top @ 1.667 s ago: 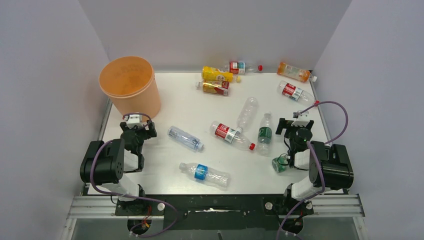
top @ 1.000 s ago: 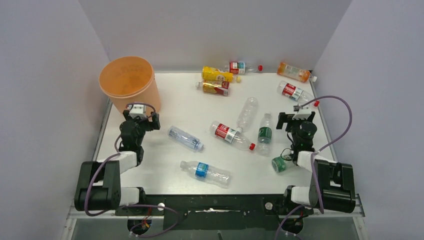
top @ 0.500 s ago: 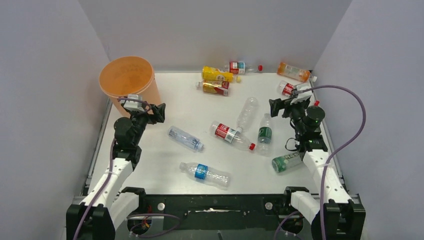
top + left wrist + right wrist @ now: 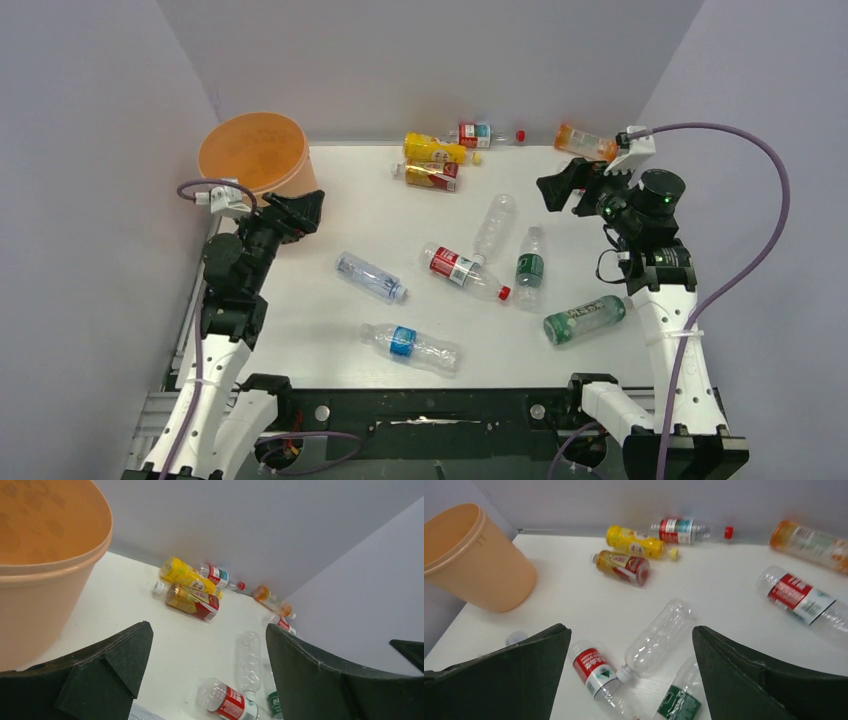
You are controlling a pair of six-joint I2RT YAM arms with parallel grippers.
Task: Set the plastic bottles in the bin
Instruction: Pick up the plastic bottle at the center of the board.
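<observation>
The peach-orange bin (image 4: 250, 160) stands at the back left, also seen in the left wrist view (image 4: 45, 555) and the right wrist view (image 4: 474, 560). Several plastic bottles lie scattered on the white table: a yellow one (image 4: 433, 150), an orange one (image 4: 585, 143), a clear unlabelled one (image 4: 495, 225), a red-labelled one (image 4: 460, 270), a green-labelled one (image 4: 529, 268). My left gripper (image 4: 305, 212) (image 4: 207, 627) hangs open just right of the bin, holding nothing. My right gripper (image 4: 560, 185) (image 4: 631, 628) hangs open above the back right, empty.
Nearer the front lie a blue-labelled bottle (image 4: 410, 345), a clear bluish one (image 4: 370, 277) and a green one (image 4: 583, 320) by the right arm. Grey walls close the table at the back and both sides. A red-labelled bottle (image 4: 801, 597) lies near the right wall.
Both arms have unfolded and risen from near their bases. The left gripper moved up beside the bin, the right toward the back right, uncovering the green bottle. Both stayed open.
</observation>
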